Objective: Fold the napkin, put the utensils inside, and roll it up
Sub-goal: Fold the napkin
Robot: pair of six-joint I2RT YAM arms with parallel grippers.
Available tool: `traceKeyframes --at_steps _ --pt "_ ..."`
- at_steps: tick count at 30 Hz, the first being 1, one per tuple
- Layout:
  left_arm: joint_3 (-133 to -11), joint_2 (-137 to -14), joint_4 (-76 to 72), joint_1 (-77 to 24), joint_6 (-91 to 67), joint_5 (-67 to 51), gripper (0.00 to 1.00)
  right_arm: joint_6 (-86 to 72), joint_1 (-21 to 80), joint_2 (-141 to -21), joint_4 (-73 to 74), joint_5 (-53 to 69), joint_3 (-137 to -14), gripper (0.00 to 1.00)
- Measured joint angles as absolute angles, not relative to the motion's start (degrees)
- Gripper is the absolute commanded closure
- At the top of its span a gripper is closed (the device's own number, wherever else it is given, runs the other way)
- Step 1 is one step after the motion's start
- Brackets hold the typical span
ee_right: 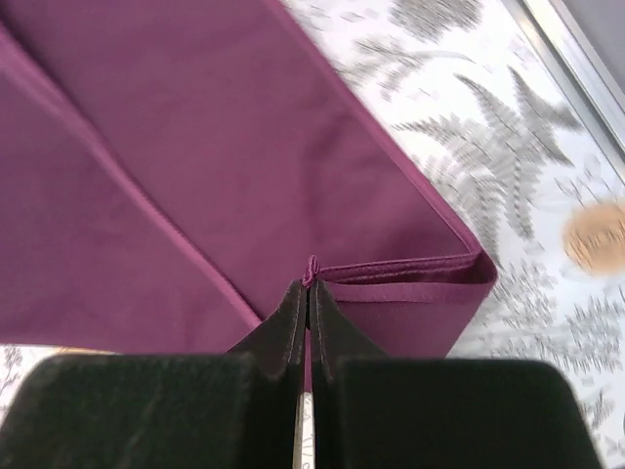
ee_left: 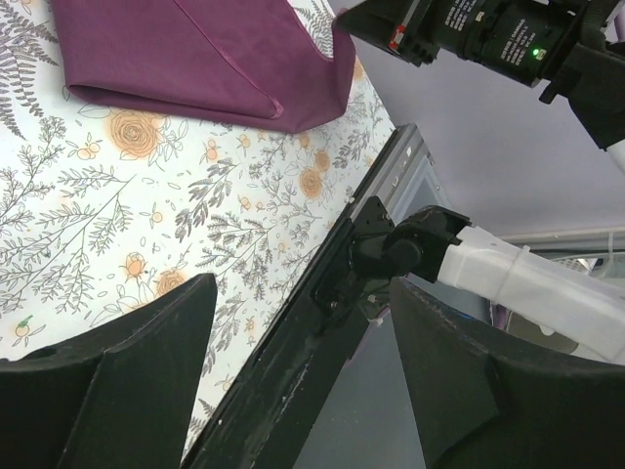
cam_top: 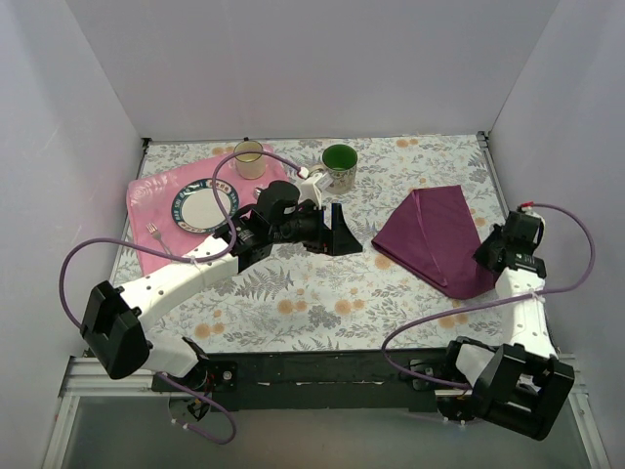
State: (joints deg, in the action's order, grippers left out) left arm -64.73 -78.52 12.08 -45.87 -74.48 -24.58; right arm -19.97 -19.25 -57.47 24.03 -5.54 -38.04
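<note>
Now the right hand (ee_right: 309, 293) pinches a napkin (ee_right: 195, 147) corner at three o'clock on the desk (cam_top: 293, 303). Best lift low, carry it straight across, edges matching. Left hand (cam_top: 332, 232) hovers spread.

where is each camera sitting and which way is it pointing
Top external: above and behind the arms, looking down on the table; left arm and right arm show, bases at the bottom.
Left wrist: on the left arm, facing across to the near right edge; open left gripper frames the bottom.
Right wrist: on the right arm, looking down on the napkin; right gripper pinched shut on its edge.
Shared: all three see the napkin.
</note>
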Motion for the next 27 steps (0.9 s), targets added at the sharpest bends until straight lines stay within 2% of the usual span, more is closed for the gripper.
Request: traceKeyframes --at_steps 17,27 --pt "-64.58 -78.22 11.60 -45.21 -74.56 -24.73 0.28 -4.54 3.92 -70.24 20.84 1.06 -45.58 0.99" --pt "-64.58 -78.22 11.60 -44.29 -74.61 -24.97 0.28 -2.09 10.98 -78.28 20.58 0.45 -51.90 0.99"
